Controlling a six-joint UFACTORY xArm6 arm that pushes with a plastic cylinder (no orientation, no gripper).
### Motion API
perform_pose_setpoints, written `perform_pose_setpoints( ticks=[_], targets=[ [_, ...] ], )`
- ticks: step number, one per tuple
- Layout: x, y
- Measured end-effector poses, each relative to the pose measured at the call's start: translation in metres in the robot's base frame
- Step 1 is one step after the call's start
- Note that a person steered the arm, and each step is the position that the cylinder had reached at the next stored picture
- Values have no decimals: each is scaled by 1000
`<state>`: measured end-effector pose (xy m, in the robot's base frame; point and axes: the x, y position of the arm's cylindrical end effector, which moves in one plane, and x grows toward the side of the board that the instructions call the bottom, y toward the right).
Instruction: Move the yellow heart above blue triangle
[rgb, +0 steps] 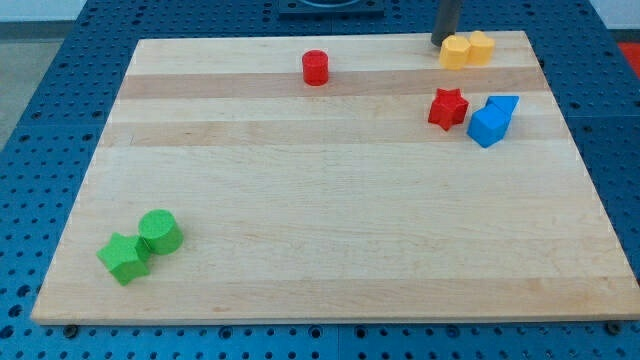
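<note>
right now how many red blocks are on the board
2. The red cylinder stands near the view's top, left of centre. The red star sits at the right, just left of the blue blocks. None looks hidden.

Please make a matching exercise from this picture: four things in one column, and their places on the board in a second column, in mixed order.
Things:
1. red cylinder
2. green cylinder
3. blue cube
4. my tip

Places:
A. bottom left of the view
B. just right of the red star
C. touching the yellow blocks' left side
D. top, alone, left of centre

Pairs: 1-D, 2-A, 3-B, 4-C
</note>
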<state>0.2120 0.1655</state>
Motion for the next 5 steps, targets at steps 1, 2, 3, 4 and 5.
perform_pose_setpoints(
  ticks=[1, 2, 3, 4, 5],
  targets=[
    [10, 0],
    [26, 0],
    [38, -2],
    [27, -18],
    [6, -33]
  ],
)
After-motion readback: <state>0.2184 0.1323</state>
